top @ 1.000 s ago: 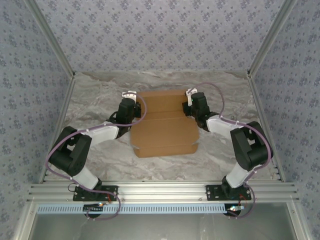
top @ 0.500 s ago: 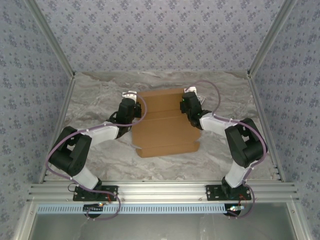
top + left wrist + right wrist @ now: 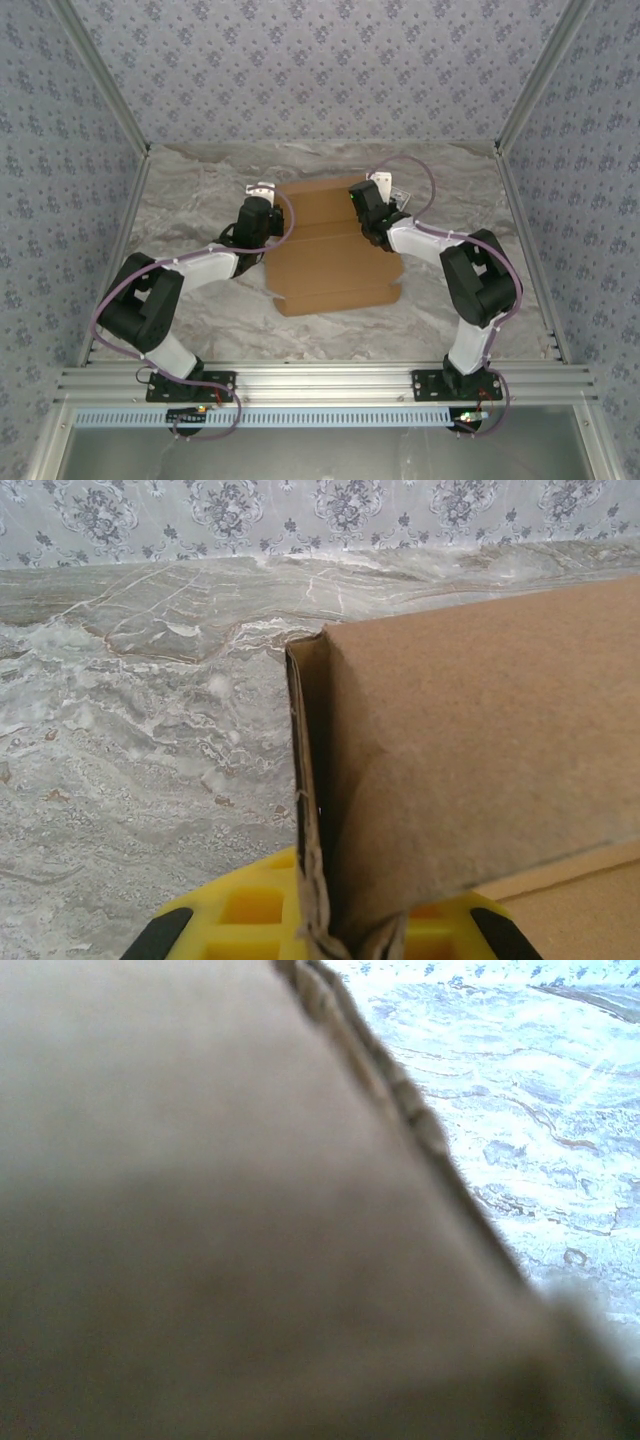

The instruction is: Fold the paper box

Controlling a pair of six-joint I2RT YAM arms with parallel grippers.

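At the middle of the counter (image 3: 190, 200), between the two arms, your paper box (image 3: 330, 255) lies mostly flat and brown side up. Its creases run across it from left to right. You are early in the fold, as far as I can judge. At the far left corner one side flap (image 3: 480, 740) stands upright, while the near panels and their corner tabs lie flat. The walls and lid are yet to be raised and tucked.

The box's long axis appears to run away from the arm bases toward the back wall, with the tabbed end nearest you.

Your left pincer (image 3: 262, 190) sits at that raised flap, its yellow fingertips (image 3: 160, 938) closed on the thin edge. Your right pincer (image 3: 368, 200) is over the far right corner. Cardboard (image 3: 200, 1210) blurs its wrist view, so you cannot tell its state.
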